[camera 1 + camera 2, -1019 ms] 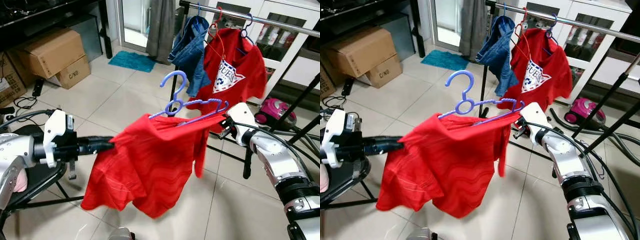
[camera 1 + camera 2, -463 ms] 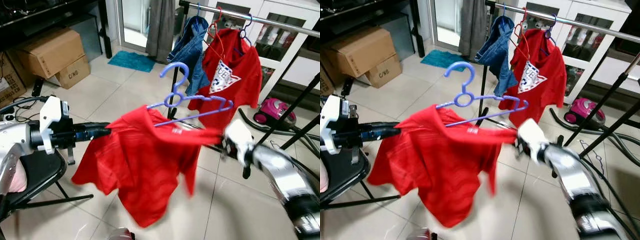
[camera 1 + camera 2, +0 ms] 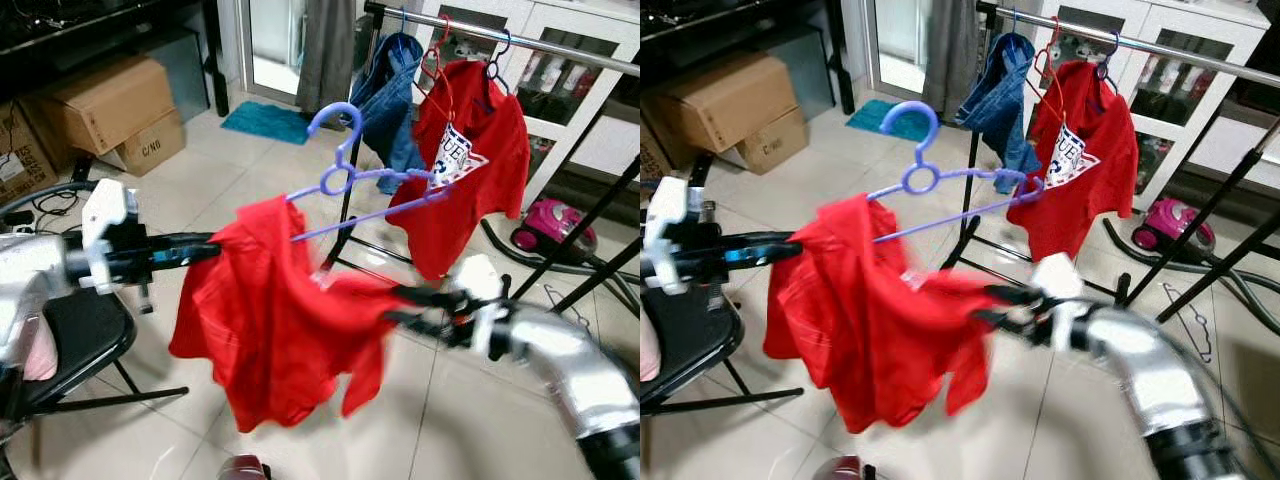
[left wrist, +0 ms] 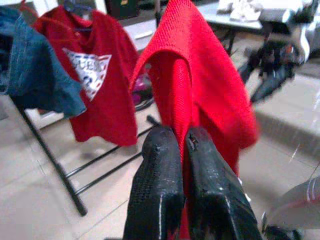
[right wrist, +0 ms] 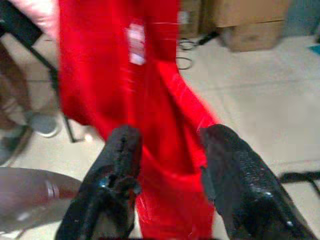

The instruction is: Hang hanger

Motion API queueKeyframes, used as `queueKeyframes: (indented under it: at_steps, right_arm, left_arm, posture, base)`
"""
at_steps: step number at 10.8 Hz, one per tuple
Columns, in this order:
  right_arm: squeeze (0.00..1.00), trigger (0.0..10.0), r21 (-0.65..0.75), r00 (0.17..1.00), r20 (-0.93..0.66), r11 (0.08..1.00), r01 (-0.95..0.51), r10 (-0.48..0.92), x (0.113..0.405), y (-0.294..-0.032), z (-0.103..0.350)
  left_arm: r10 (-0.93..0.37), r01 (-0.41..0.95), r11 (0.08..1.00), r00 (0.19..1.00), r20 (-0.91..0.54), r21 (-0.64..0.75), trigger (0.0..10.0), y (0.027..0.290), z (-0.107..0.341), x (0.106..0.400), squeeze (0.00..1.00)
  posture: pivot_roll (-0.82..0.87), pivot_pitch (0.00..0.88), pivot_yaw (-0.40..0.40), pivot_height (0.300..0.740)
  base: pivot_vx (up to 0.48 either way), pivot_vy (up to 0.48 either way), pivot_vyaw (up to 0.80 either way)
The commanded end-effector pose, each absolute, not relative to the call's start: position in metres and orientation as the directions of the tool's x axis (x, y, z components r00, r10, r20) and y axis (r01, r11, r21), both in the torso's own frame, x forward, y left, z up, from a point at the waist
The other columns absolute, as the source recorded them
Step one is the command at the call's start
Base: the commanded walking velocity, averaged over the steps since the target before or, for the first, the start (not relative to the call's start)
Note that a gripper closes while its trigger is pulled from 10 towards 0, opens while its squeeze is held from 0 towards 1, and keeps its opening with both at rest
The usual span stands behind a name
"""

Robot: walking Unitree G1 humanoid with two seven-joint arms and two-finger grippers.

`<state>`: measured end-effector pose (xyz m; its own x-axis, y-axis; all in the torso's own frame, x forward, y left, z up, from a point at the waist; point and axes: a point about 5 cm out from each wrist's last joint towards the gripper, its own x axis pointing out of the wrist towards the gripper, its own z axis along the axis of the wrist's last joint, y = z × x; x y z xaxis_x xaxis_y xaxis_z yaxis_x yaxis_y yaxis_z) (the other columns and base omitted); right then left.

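Pale tiled floor (image 3: pixel 210 190) with grey grout lines. Near the far wall, a teal mat (image 3: pixel 265 121) lying flat and two stacked cardboard boxes (image 3: pixel 110 110) beside black cables (image 3: pixel 45 205). Also standing on the tiles: a black folding chair (image 3: pixel 85 345), the black legs of a clothes rack (image 3: pixel 350 215), and a pink vacuum cleaner (image 3: pixel 553 227).
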<state>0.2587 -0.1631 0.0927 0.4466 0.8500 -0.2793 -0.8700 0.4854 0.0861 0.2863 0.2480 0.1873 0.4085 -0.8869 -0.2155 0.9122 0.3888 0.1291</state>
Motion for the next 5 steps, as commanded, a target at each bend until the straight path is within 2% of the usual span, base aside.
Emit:
queueKeyframes:
  at_steps: [1,3,4,5]
  right_arm:
    - [1.00,10.0,0.065,0.439,-0.316,0.481,-0.874,0.841,0.257,-0.156,0.088]
    - [1.00,10.0,0.050,0.372,-0.412,0.428,-0.902,0.832,0.247,-0.153,0.078]
    - [1.00,10.0,0.043,0.379,-0.422,0.436,-0.899,0.823,0.247,-0.165,0.083]
    - [1.00,10.0,0.010,0.470,-0.363,0.508,-0.861,0.804,0.259,-0.198,0.106]
  left_arm:
    - [-0.901,0.920,0.358,0.385,-0.201,0.158,0.0,0.240,0.194,0.292,0.00]
    - [-0.913,0.936,0.317,0.344,-0.220,0.151,0.0,0.228,0.191,0.300,0.00]
    - [-0.924,0.949,0.282,0.308,-0.226,0.143,0.0,0.225,0.192,0.300,0.00]
    - [-0.943,0.972,0.209,0.229,-0.243,0.106,0.0,0.224,0.197,0.298,0.00]
  posture:
    - [0.09,0.000,-0.049,0.740]
    - [0.09,0.000,-0.048,0.740]
    - [0.09,0.000,-0.048,0.740]
    - [0.09,0.000,-0.042,0.740]
  base:
    - [0.000,0.000,0.00]
    - [0.000,0.000,0.00]
    - [0.000,0.000,0.00]
    - [0.000,0.000,0.00]
